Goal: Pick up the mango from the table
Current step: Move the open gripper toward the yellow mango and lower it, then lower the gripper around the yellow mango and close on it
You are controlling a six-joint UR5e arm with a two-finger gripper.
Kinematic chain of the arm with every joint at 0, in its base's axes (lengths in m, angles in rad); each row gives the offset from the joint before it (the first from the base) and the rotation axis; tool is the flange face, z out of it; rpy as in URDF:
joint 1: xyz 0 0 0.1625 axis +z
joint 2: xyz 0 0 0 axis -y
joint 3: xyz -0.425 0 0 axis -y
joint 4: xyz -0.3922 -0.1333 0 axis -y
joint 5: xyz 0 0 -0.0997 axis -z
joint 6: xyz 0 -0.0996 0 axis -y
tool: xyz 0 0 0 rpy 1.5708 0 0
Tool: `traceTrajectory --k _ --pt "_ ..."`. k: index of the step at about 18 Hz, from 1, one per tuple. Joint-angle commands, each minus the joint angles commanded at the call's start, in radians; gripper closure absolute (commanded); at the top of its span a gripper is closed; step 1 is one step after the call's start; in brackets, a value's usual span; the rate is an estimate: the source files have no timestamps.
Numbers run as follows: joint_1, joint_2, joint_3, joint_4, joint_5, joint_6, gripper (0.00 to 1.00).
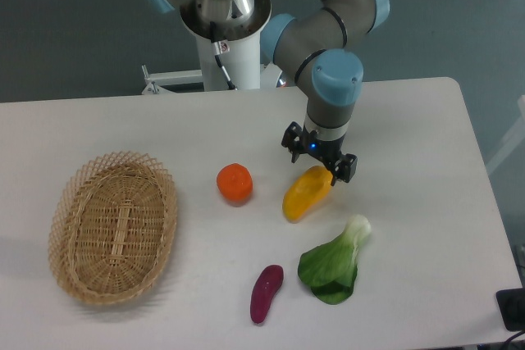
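An oval wicker basket (113,227) sits at the left of the white table (426,137), and nothing shows inside it but its woven floor. The mango (306,193) lies right of centre on the tabletop, tilted, its upper right end under the gripper (321,156). The gripper hangs at that end, fingers dark against the fruit; they are spread open. A round orange (235,183) sits just left of the mango. Nearer, a purple vegetable (266,293) and a leafy green (334,263) lie on the table.
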Motion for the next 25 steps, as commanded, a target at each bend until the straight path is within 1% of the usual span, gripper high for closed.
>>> traceTrajectory --k 3,5,9,10,11,12,13,15,23,24,25 --pt "-0.006 -0.015 -0.003 0.017 0.0 0.002 0.0" --pt "-0.008 -0.029 -0.005 0.043 0.0 0.002 0.0" --pt "-0.012 -0.032 -0.006 0.046 0.0 0.0 0.0" --pt "-0.012 -0.032 -0.006 0.046 0.0 -0.002 0.06" --pt "-0.011 -0.031 -0.005 0.045 0.0 -0.003 0.15" --pt "-0.012 -0.031 -0.003 0.046 0.0 -0.005 0.24" --pt "-0.012 -0.031 -0.002 0.046 0.0 -0.003 0.36" --pt "-0.011 -0.029 -0.002 0.045 0.0 -0.005 0.44" --pt "-0.012 -0.022 0.02 0.045 -0.002 -0.009 0.45" --pt "-0.012 -0.015 0.023 0.046 -0.005 -0.014 0.45" --pt "-0.011 -0.008 0.034 0.046 -0.021 -0.02 0.48"
